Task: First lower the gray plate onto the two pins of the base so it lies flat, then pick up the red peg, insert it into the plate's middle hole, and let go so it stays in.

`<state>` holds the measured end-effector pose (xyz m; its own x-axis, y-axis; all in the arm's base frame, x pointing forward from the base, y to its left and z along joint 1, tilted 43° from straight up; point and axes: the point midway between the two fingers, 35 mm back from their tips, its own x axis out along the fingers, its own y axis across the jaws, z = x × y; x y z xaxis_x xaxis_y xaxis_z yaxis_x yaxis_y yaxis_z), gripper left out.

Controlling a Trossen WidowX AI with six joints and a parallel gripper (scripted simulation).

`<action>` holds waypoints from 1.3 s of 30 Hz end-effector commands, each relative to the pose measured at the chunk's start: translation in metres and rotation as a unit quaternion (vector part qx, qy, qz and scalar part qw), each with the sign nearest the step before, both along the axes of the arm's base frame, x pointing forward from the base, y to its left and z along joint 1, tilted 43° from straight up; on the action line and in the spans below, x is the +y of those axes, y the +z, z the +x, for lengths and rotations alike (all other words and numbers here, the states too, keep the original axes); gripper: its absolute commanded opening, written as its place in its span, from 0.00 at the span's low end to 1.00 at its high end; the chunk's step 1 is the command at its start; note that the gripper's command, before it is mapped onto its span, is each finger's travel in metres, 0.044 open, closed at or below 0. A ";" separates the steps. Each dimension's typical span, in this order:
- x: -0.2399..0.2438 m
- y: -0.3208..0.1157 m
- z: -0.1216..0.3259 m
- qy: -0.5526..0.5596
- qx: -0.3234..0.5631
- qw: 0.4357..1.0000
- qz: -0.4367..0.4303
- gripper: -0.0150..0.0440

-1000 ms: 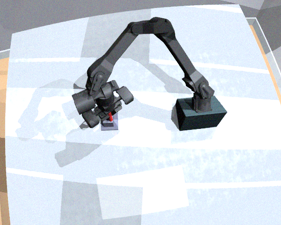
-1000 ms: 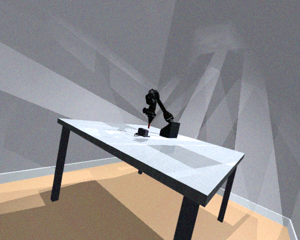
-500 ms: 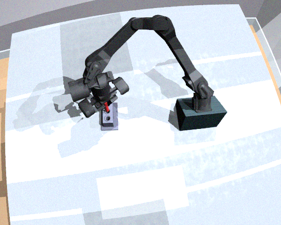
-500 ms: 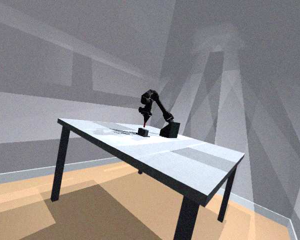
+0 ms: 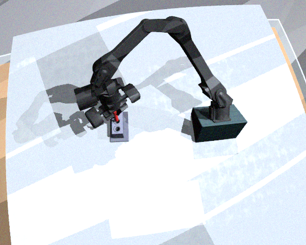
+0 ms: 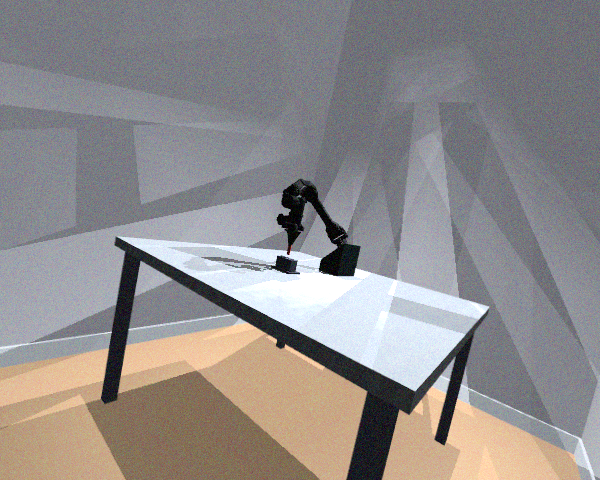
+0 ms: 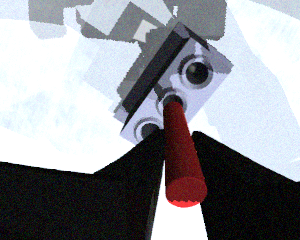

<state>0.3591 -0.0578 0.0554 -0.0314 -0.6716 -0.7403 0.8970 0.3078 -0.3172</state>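
The gray plate (image 5: 121, 125) (image 7: 192, 95) lies on the base (image 5: 125, 132), and its holes face up. The pins are not clearly distinguishable. My gripper (image 5: 115, 113) (image 6: 290, 244) (image 7: 177, 139) is shut on the red peg (image 5: 116, 116) (image 6: 289, 250) (image 7: 182, 157), above the plate. The peg points down, slightly tilted in the top view. In the wrist view its lower end overlaps the near edge of the middle hole. Whether the tip is just above the hole or slightly inside it cannot be told. The gripper hides part of the plate in the top view.
The dark teal block (image 5: 219, 131) (image 6: 348, 259) under the arm's foot stands to the right of the base in the top view. The white table (image 5: 153, 200) (image 6: 341, 330) carries both, with broad shadows across its top.
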 end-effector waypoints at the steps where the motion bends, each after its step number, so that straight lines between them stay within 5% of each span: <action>1: -0.001 0.000 0.000 0.002 0.003 1.000 -0.002 0.25; 39: -0.012 -0.011 0.000 0.002 0.003 1.000 -0.002 0.25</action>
